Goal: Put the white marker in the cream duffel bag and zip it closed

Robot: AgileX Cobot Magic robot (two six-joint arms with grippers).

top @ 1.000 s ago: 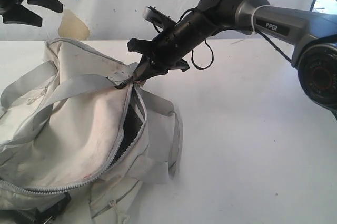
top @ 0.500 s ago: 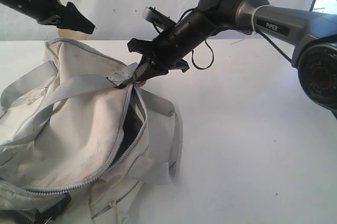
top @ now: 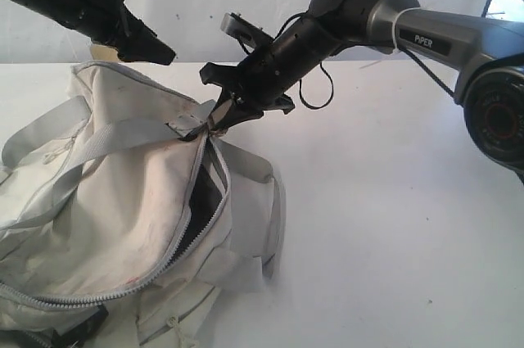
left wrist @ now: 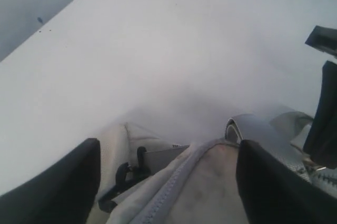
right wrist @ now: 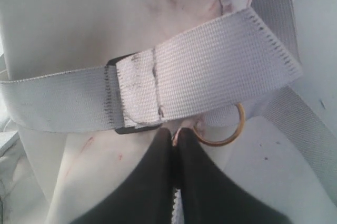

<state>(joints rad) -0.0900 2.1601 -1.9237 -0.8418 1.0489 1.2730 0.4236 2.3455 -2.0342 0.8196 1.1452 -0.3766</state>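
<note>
Cream duffel bag lies slumped on the white bench, left of centre in the exterior view, its zipper partly undone with dark lining showing in the gap. Right end effector: fingers pressed narrow together, pinching the upper end of the zipper just below the grey strap and beside a brass ring. Left end effector: fingers spread wide, hovering over the bag's far edge, touching no fabric.
</note>
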